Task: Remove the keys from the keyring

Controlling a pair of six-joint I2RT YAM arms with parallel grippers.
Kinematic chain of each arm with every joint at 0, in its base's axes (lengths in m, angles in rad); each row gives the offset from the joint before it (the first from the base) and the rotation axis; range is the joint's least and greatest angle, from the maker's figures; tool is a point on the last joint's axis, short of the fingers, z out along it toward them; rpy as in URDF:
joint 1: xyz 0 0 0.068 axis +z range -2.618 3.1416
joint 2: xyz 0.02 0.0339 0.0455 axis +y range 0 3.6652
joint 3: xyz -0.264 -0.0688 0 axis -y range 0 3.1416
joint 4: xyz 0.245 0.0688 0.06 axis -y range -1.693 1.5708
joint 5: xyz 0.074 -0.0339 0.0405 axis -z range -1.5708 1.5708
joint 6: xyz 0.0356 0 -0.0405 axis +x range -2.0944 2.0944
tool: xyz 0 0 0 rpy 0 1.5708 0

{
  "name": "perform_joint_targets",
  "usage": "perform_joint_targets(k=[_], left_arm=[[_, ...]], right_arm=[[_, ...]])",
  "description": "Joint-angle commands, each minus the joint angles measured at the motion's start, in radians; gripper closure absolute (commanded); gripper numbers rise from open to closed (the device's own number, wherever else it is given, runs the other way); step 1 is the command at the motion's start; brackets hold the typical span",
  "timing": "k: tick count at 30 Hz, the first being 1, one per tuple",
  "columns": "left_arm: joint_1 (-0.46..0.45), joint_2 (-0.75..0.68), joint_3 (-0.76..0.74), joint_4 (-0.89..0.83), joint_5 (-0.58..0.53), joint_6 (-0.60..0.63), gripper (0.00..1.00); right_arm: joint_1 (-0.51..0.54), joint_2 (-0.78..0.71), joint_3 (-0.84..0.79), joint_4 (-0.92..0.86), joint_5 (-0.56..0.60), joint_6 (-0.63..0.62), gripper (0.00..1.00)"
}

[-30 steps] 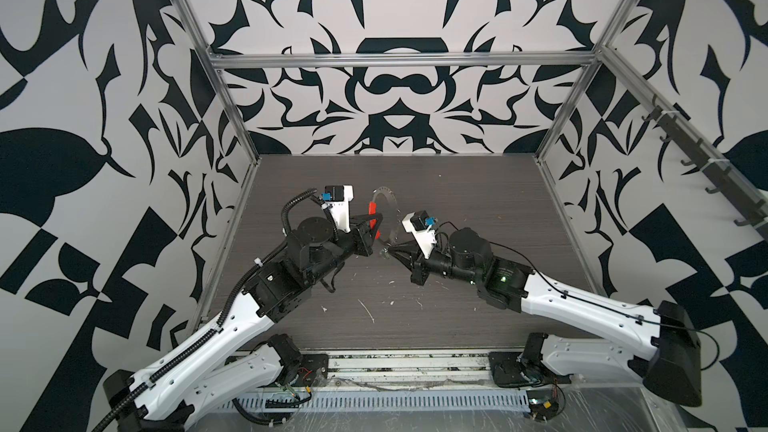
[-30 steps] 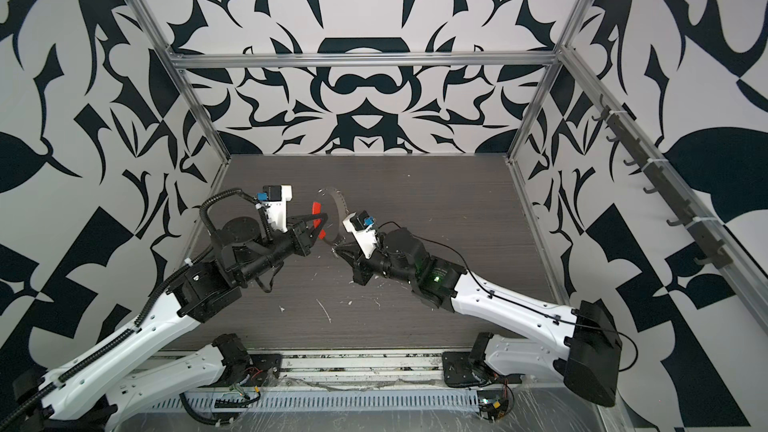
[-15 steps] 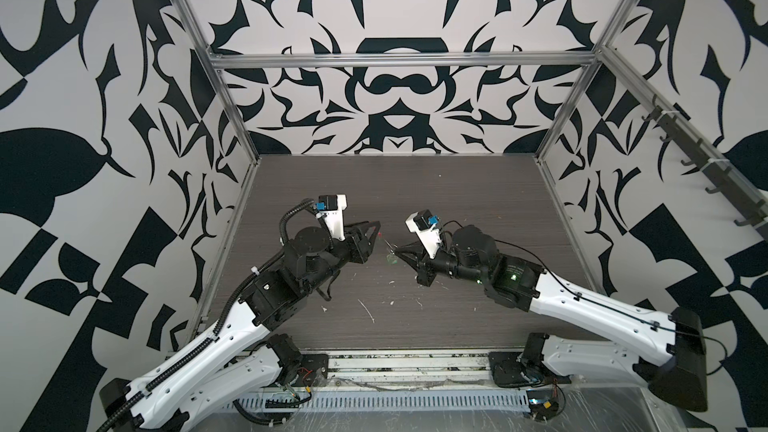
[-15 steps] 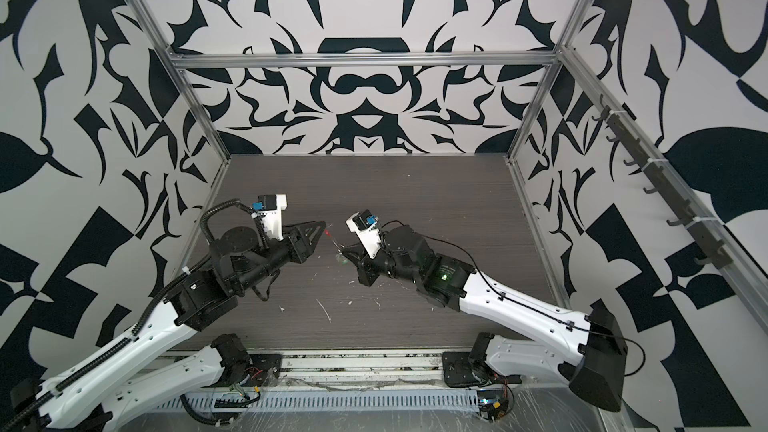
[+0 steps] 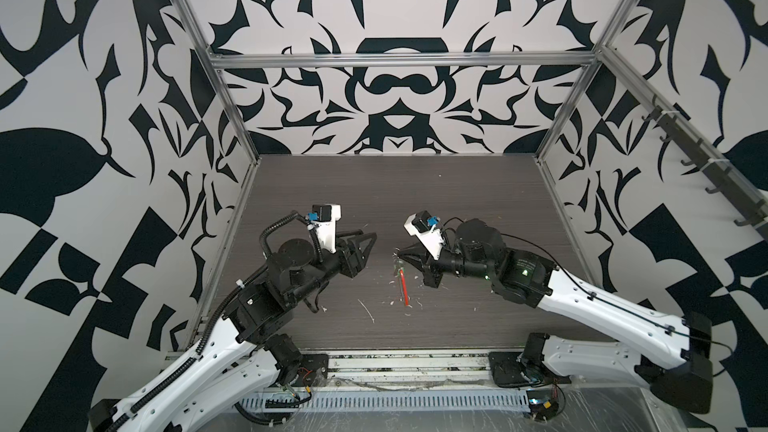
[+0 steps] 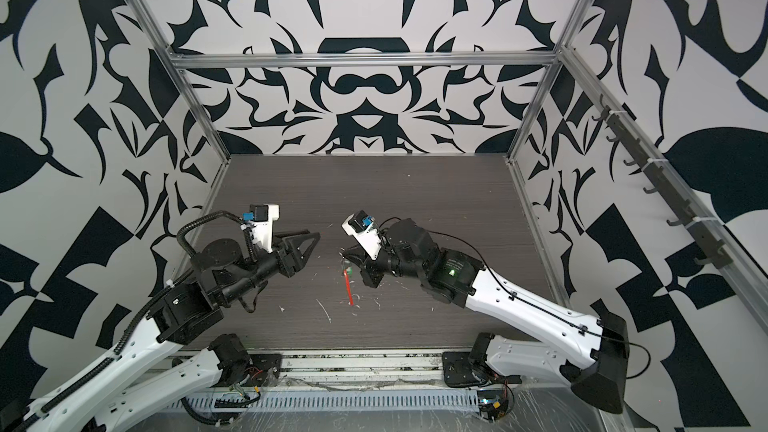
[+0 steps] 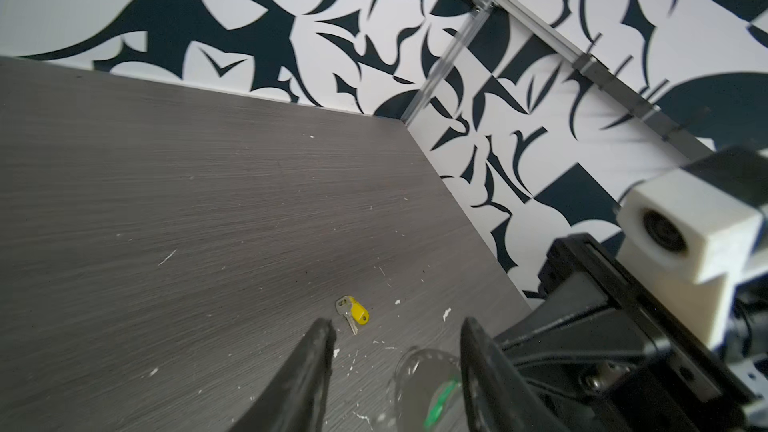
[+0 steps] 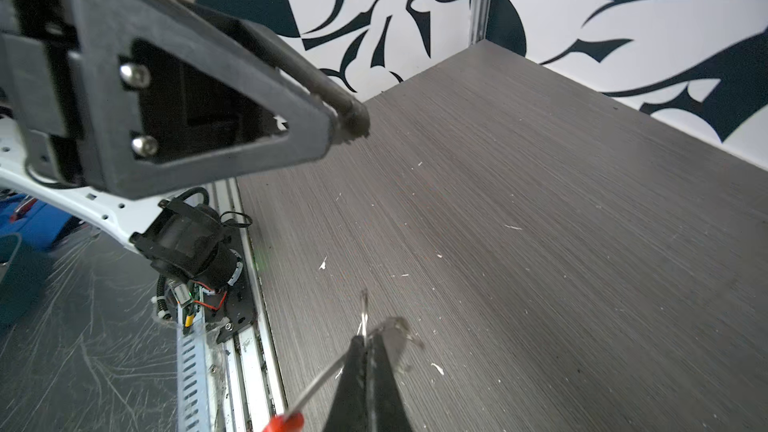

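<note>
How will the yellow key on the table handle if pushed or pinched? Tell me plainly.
The yellow key lies flat on the table, so it would probably slide, not roll. It looks thin, so it is likely light, stiff and awkward to pinch from above. Its plastic head looks thicker and probably offers the open left gripper the better hold.

Yellow-capped key flat on table; green key on dangling red-sleeved keyring.

Yellow-headed key on grey table
</note>
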Motion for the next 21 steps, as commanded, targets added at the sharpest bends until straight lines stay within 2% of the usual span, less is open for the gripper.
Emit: perform_joint_targets(k=[1, 4, 8, 11, 17, 21], left_arm=[[0.002, -0.010, 0.000, 0.062, 0.219, 0.111, 0.48], [0.002, 0.001, 0.022, 0.054, 0.345, 0.166, 0.50], [0.002, -0.004, 0.026, 0.052, 0.429, 0.207, 0.54], [0.002, -0.007, 0.026, 0.054, 0.450, 0.226, 0.60], [0.002, 0.012, 0.037, 0.069, 0.467, 0.245, 0.60], [0.002, 0.028, 0.057, 0.067, 0.488, 0.262, 0.68]], right_arm=[[-0.030, -0.020, 0.061, -0.017, -0.141, -0.089, 1.00], [-0.092, -0.042, 0.045, 0.010, -0.295, -0.098, 1.00], [-0.152, -0.069, 0.011, 0.080, -0.438, -0.062, 1.00], [-0.168, -0.068, 0.007, 0.087, -0.492, -0.053, 1.00], [-0.170, -0.051, 0.003, 0.106, -0.565, -0.028, 1.00], [-0.170, -0.053, 0.002, 0.109, -0.580, -0.019, 1.00]])
